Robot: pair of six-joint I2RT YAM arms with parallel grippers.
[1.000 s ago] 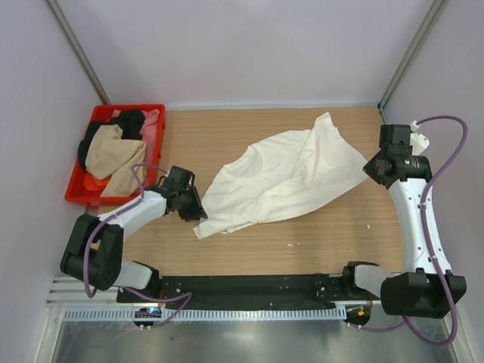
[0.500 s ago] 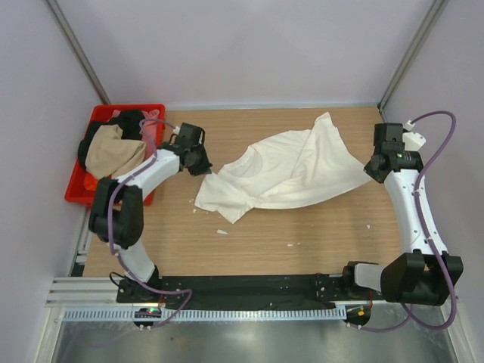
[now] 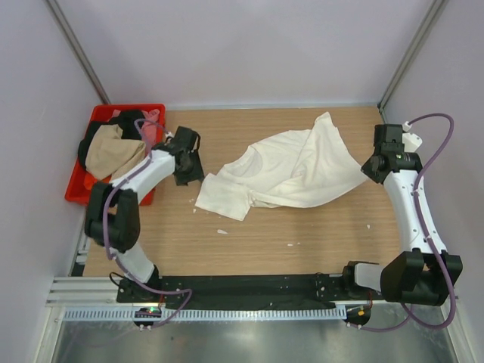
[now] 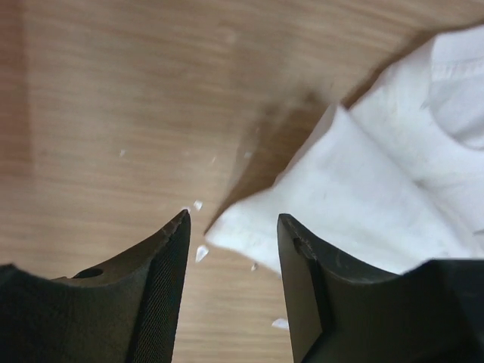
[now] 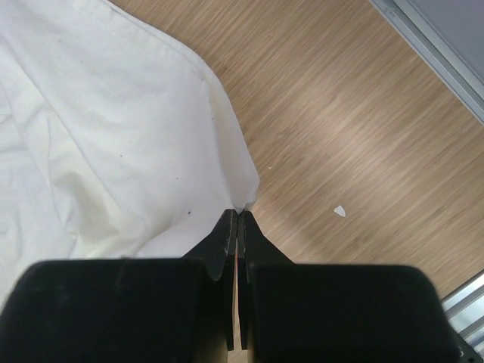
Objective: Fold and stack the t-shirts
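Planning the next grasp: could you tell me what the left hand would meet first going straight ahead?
Likely a corner of the cream t-shirt, just ahead of the open left hand; depth unclear.

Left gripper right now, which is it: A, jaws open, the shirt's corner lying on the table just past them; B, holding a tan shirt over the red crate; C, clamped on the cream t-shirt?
A: the left gripper stands open, gripping nothing, and a corner of the cream t-shirt lies on the table just beyond its tips.
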